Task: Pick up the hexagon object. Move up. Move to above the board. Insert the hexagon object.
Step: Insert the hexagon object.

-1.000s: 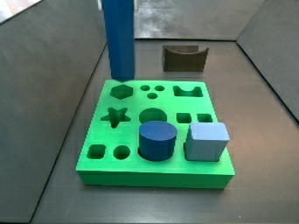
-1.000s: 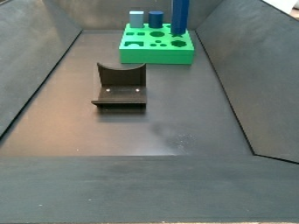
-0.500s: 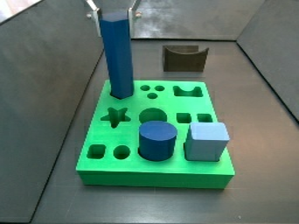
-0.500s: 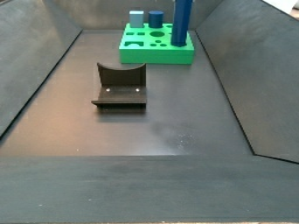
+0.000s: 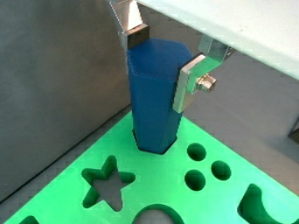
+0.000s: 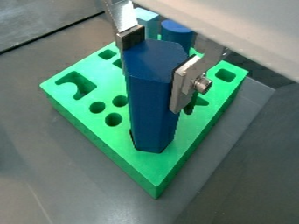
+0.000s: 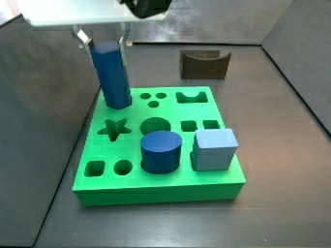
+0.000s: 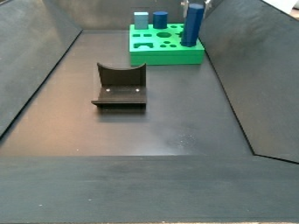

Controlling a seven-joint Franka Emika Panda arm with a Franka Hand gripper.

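Observation:
The hexagon object (image 7: 111,77) is a tall medium-blue rod standing with its lower end in the hexagon hole at a far corner of the green board (image 7: 168,189). My gripper (image 7: 107,46) is above the board, shut on the rod's top end, one finger on each side. Both wrist views show the rod (image 5: 155,96) (image 6: 149,96) between the silver fingers of the gripper (image 5: 163,59) (image 6: 156,63), entering the board (image 5: 152,171) (image 6: 146,171). In a side view the rod (image 8: 193,26) leans slightly on the board (image 8: 163,57) under the gripper (image 8: 194,9).
A short dark-blue cylinder (image 7: 159,152) and a light-blue cube (image 7: 214,148) stand in the board's near holes. The dark fixture (image 7: 204,64) (image 8: 119,85) stands on the floor apart from the board. Grey walls enclose the floor.
The gripper has come down with the rod, whose lower end now sits deeper in the hexagon hole. The board has shifted slightly in both side views.

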